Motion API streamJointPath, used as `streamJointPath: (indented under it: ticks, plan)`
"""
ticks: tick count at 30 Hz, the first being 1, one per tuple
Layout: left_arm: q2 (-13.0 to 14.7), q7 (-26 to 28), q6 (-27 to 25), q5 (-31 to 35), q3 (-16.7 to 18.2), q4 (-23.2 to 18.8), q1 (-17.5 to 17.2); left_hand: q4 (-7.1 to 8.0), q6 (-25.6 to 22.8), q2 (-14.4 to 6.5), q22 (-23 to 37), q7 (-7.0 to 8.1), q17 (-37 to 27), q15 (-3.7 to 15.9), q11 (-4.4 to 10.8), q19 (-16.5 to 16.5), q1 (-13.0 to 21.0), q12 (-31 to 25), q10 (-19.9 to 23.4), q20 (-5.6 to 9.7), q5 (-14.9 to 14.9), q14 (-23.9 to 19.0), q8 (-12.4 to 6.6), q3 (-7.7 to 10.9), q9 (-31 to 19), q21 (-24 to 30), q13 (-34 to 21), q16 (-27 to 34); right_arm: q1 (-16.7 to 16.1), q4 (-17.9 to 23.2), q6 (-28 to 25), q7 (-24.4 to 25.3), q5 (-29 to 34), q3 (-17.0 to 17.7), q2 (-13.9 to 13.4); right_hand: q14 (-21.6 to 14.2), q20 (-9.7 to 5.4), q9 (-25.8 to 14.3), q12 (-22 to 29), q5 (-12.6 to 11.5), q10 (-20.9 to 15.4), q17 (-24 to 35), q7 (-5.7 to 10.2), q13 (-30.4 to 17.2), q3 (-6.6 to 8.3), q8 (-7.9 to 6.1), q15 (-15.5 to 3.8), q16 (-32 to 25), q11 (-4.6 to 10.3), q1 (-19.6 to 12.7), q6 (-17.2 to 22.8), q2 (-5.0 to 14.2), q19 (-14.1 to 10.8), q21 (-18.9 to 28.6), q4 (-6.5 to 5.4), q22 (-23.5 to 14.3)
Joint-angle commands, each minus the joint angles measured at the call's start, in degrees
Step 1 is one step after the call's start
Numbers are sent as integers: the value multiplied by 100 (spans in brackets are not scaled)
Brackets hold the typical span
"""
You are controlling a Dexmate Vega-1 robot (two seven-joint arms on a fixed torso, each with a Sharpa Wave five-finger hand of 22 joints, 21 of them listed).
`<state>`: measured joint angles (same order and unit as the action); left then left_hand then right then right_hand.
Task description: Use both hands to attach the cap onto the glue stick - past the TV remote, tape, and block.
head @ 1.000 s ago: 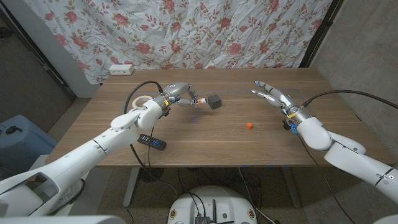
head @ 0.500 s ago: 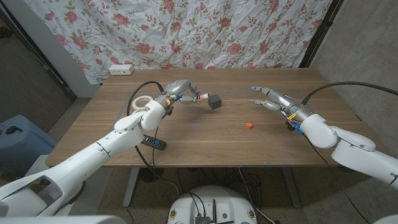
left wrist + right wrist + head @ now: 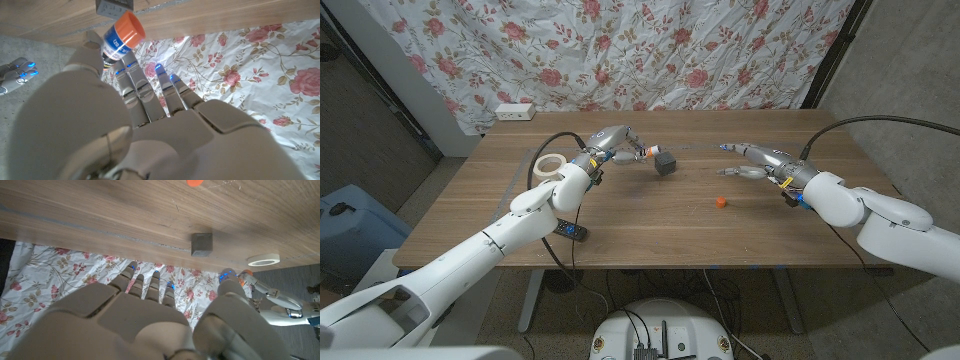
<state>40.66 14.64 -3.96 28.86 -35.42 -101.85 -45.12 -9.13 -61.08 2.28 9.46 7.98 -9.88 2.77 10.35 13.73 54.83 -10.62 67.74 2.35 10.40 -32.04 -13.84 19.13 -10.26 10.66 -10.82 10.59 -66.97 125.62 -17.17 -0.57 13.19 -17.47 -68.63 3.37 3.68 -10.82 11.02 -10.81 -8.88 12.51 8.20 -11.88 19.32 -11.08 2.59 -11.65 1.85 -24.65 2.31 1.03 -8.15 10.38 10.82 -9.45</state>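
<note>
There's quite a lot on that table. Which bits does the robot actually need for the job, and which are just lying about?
Needed for the job:
- glue stick, held in the left hand
- small orange cap, lying loose on the table
- right hand, holding nothing, fingers apart

Just lying about:
- dark block
- roll of tape
- TV remote

The left arm reached far across the brown wooden table (image 3: 650, 225), and its left hand (image 3: 612, 142) pinched a blue-labelled, orange-tipped glue stick (image 3: 638, 153) above the far part of the tabletop. The right arm stretched in from the table's right side, and the right hand (image 3: 756, 160) hovered over the wood holding nothing, fingers spread and pointing toward the left hand.
</note>
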Motion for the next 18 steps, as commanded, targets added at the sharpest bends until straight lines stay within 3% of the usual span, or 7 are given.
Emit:
streamJointPath:
  ticks: [1, 3, 4, 6, 12, 18]
  plan:
    - [-213, 314, 38, -222, -25, 148, -77, 5, -516, -258, 17, 45, -8, 879, 244, -40, 41, -45, 233, 209, 25, 25, 12, -8, -50, -5, -8, 10, 334, 491, -737, -681, 372, -375, -293, -6, 38, -15, 24, -61, 4, 17, 2, -28, 94, -59, 69, -17, 15, -157, 12, -36, -29, 15, 15, -16]
    - [-246, 361, 59, -254, -39, 187, -80, 6, -513, -259, 17, 38, -8, 877, 243, -42, 37, -44, 231, 206, 25, 26, 16, -10, -50, -6, -8, 10, 296, 610, -1022, -618, 488, -415, -257, -73, 26, -24, 73, -118, -89, 14, -23, -46, 172, -113, 71, -54, 31, -345, 87, -55, -77, 34, 20, -15]
    - [-251, 388, 114, -258, -54, 225, -68, 7, -514, -259, 17, 44, -8, 874, 243, -41, 33, -44, 230, 205, 24, 25, 17, -13, -50, -5, -8, 11, 371, 672, -1293, -631, 939, -635, -266, -194, 49, -33, 147, -278, -272, 9, -34, -75, 304, -202, 46, -108, 41, -684, 259, -145, -188, 68, 26, -15]
    - [-276, 419, 105, -263, -73, 252, -65, 9, -505, -262, 17, 44, -9, 873, 243, -44, 28, -44, 229, 203, 24, 25, 24, -16, -50, -5, -8, 12, 416, 736, -1371, -830, 889, -639, -331, -246, 44, -35, 155, -337, -301, 6, -17, -86, 347, -236, 56, -128, 47, -804, 335, -196, -215, 69, 25, -15]
    - [-340, 457, 214, -366, -114, 404, -18, 9, -510, -268, 17, 38, -8, 874, 244, -50, 23, -41, 223, 195, 24, 28, 32, -20, -51, -6, -8, 12, 665, 837, -1509, -1274, 1141, -882, -370, -246, 39, -39, 126, -362, -236, 3, 21, -100, 377, -215, 76, -126, 56, -943, 269, -301, -248, 68, 26, -14]
    - [-374, 425, 402, -513, -146, 579, 64, 8, -517, -271, 17, 38, -7, 873, 243, -58, 17, -39, 216, 192, 25, 32, 38, -27, -51, -7, -8, 11, 1095, 837, -1594, -1970, 1444, -1217, -251, -173, 76, -53, 89, -300, -120, 3, 90, -131, 365, -183, 123, -98, -14, -1115, 138, -547, -225, 45, 4, -17]
